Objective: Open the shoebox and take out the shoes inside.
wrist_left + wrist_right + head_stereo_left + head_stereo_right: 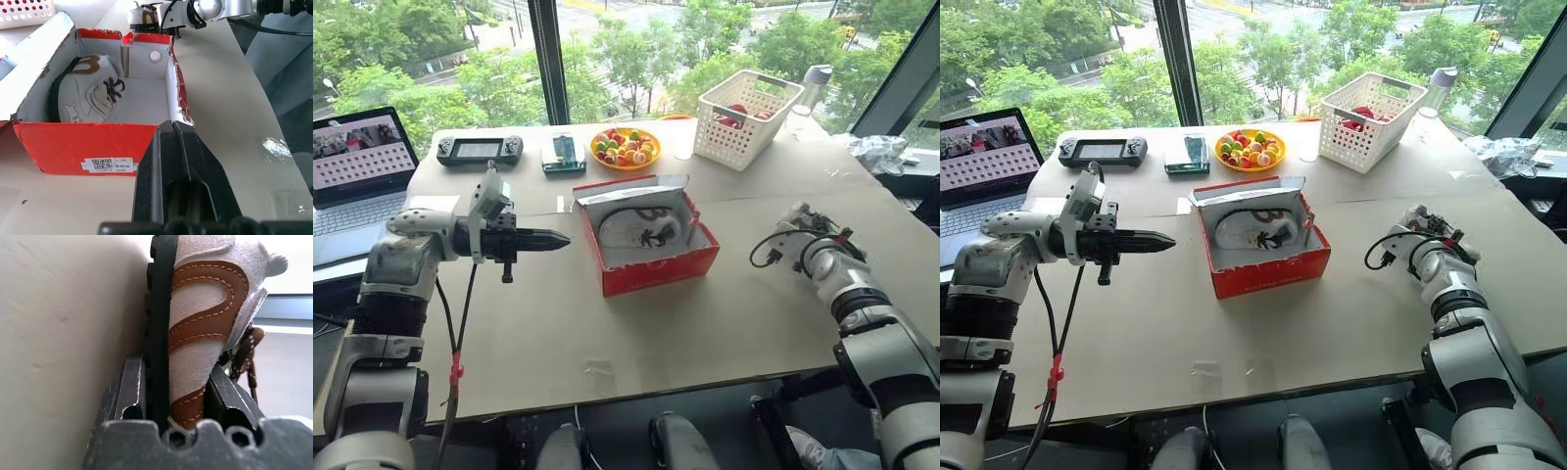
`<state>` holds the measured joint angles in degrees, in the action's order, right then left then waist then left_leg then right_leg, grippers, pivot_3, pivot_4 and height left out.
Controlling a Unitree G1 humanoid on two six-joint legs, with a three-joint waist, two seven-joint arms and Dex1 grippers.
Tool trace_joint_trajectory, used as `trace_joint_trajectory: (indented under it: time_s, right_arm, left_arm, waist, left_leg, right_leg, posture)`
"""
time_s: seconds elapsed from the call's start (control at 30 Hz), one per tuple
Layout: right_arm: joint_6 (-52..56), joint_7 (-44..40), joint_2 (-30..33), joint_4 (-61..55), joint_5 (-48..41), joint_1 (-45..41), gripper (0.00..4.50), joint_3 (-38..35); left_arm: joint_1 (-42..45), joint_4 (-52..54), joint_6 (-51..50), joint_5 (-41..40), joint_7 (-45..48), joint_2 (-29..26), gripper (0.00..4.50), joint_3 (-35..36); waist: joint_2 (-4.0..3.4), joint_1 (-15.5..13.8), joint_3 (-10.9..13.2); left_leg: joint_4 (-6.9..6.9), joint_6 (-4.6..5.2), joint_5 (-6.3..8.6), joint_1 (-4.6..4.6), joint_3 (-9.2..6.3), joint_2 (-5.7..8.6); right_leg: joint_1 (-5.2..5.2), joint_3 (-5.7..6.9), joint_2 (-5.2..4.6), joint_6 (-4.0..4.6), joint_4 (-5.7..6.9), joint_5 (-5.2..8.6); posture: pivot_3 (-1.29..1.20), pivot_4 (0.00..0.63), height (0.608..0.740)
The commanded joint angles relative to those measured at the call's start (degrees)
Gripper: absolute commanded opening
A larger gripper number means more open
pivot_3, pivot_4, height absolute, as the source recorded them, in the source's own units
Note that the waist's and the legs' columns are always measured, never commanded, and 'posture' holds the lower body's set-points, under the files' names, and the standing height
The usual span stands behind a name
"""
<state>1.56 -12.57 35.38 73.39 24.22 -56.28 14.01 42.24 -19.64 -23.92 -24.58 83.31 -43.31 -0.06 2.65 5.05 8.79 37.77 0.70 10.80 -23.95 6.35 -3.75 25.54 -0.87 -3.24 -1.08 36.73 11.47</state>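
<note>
The red shoebox (661, 269) stands open in the middle of the table, its lid folded back behind it. One grey-beige shoe (641, 227) with dark laces lies inside on its side. My left gripper (558, 238) hovers a little left of the box, shut and empty, pointing at it; in the left wrist view the left gripper (171, 132) faces the box's labelled end wall (73, 142). Low over the table, far to the right of the box, my right gripper (178, 377) is shut on the other shoe (200, 308), sole against one finger.
A white perforated basket (747, 117) stands at the back right beside a bottle (815, 86). An orange bowl of coloured pieces (625, 147), a small green box (565, 154) and a game controller (480, 149) line the back. A laptop (357, 166) is at the left.
</note>
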Motion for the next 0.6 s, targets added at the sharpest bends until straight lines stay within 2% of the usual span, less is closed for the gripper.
trace_joint_trajectory:
  time_s: [0.03,0.17,0.2,0.3,0.4,0.5,0.6]
  right_arm:
    - [6.6,-17.52,-4.09,-0.28,-11.74,0.78,2.97,-8.8]
    - [11.43,-24.4,-3.25,-4.3,-15.75,-0.15,4.29,-12.21]
    - [12.42,-25.55,-2.99,-5.41,-16.51,-0.24,4.4,-12.77]
    - [16.18,-29.28,-0.98,-12.2,-18.62,-0.23,4.4,-13.99]
    - [19.36,-33.47,1.0,-30.08,-21.59,0.41,4.4,-14.76]
    - [25.57,-38.68,-1.0,-51.78,-26.89,0.1,4.4,-13.48]
    - [30.75,-40.17,-4.27,-61.46,-29.2,-1.84,4.4,-10.79]
  left_arm:
    - [1.63,0.46,0.08,-0.3,-0.59,0.09,0.0,1.08]
    - [1.79,0.38,0.26,-0.33,-0.61,0.23,0.0,0.9]
    - [1.82,0.32,0.33,-0.3,-0.6,0.25,0.0,0.87]
    - [1.92,0.12,0.54,-0.19,-0.57,0.37,0.0,0.75]
    - [2.04,-0.03,0.71,-0.06,-0.76,0.48,0.0,0.79]
    - [1.98,-0.06,0.75,-0.01,-0.78,0.37,0.0,0.9]
    - [1.91,0.24,0.59,-0.02,-0.93,0.41,0.0,0.88]
  waist:
    - [0.44,0.54,-0.04]
    - [0.6,1.35,-0.09]
    - [0.6,1.49,-0.09]
    - [0.59,1.96,-0.08]
    - [0.47,1.97,-0.01]
    - [0.02,1.98,0.27]
    - [-0.01,1.74,0.28]
  left_leg:
    - [-0.01,-0.01,0.01,0.36,-0.05,-0.09]
    - [-0.15,-0.03,0.03,1.15,-0.26,-0.2]
    - [-0.19,-0.03,0.03,1.21,-0.28,-0.18]
    - [-0.5,-0.03,0.03,1.28,-0.26,-0.07]
    - [-0.76,-0.03,0.02,1.19,-0.23,-0.04]
    - [-0.8,-0.02,0.01,0.56,-0.18,0.0]
    - [-0.79,-0.03,-0.01,0.03,-0.25,-0.07]
  right_leg:
    - [-0.39,0.07,0.06,0.02,-0.07,0.01]
    - [-0.95,0.04,0.02,0.48,-0.08,0.27]
    - [-0.98,0.02,-0.01,0.51,-0.08,0.28]
    - [-0.92,-0.06,-0.08,0.53,-0.1,0.28]
    - [-0.66,-0.11,-0.06,0.3,-0.08,0.15]
    - [0.13,-0.35,0.05,0.3,0.11,0.14]
    - [0.79,-0.62,0.35,0.31,0.38,0.14]
  posture:
    - [0.0,0.15,0.738]
    - [0.0,0.15,0.738]
    - [0.0,0.15,0.738]
    - [0.0,0.15,0.738]
    - [0.0,0.15,0.738]
    - [0.0,0.15,0.738]
    - [0.0,0.15,0.738]
